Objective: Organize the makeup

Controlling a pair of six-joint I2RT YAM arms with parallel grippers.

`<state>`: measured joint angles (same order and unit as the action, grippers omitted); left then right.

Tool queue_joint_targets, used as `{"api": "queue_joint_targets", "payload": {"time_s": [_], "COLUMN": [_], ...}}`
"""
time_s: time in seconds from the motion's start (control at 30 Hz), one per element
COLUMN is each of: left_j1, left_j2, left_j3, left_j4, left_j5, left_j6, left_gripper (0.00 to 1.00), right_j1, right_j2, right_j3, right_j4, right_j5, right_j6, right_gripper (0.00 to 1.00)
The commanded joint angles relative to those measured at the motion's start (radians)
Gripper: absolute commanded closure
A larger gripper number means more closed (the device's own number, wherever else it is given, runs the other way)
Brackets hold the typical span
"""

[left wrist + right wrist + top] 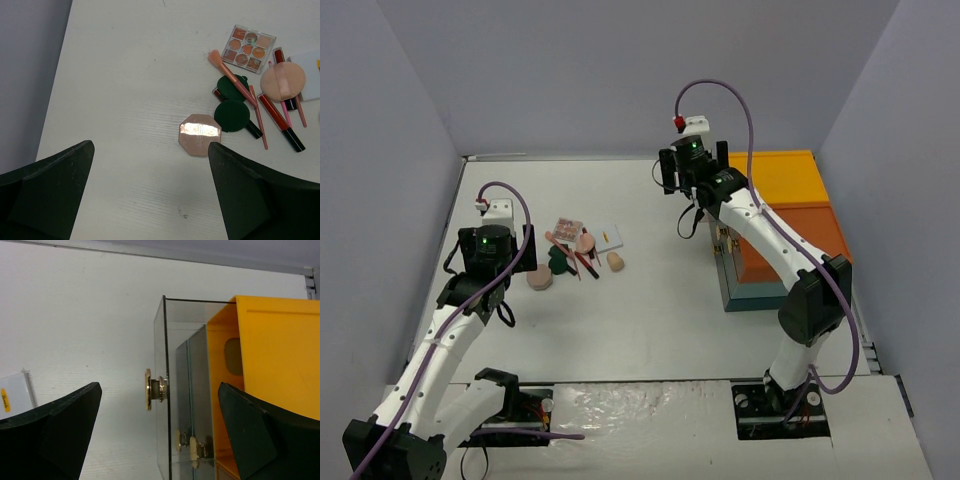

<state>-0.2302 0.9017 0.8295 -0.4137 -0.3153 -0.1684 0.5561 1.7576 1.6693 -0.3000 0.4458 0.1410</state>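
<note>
The makeup lies in a loose cluster left of the table's middle: a pink-squared palette (568, 227) (248, 48), a white card (608, 238), a round peach puff (282, 81), a peach egg-shaped sponge, dark green discs (232, 114), thin red pencils (280, 120), a pink brush (231, 75) and an octagonal pink compact (539, 279) (199, 134). My left gripper (515, 272) (150, 150) hovers open just left of the octagonal compact, holding nothing. At the box's front, my right gripper (692, 178) (160, 390) stands open and empty, with a gold knob (150, 389) between its fingers, untouched.
A large orange, yellow and teal box (785, 225) (275, 365) stands at the right, with clear drawer fronts (165, 405) facing left. Grey walls close the table on the left, back and right.
</note>
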Motion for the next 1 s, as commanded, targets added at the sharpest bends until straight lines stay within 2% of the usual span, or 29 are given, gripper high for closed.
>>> {"api": "queue_joint_targets", "payload": {"time_s": [0.0,0.3,0.77,0.97], "left_j1": [-0.006,-0.006,-0.008,-0.006], "left_j2": [0.003,0.001,-0.001,-0.001], "left_j3": [0.026,0.028,0.026,0.028], "left_j4": [0.053,0.051,0.055,0.050], "left_j5": [-0.012,-0.013,-0.008,-0.009], "left_j6": [-0.015,-0.013,-0.013,-0.015], "left_gripper": [0.03,0.03,0.03,0.03], "right_j1": [-0.025,-0.014,0.024,0.056], "right_j2": [-0.053,-0.006,0.010,-0.024], "right_j3": [-0.023,0.016,0.066,0.081], "right_j4": [0.033,0.042,0.059,0.056], "right_j5": [-0.147,-0.325,-0.435,-0.292], "right_j6": [0.040,0.023,-0.024,-0.075], "right_gripper": [0.00,0.00,0.00,0.00]}}
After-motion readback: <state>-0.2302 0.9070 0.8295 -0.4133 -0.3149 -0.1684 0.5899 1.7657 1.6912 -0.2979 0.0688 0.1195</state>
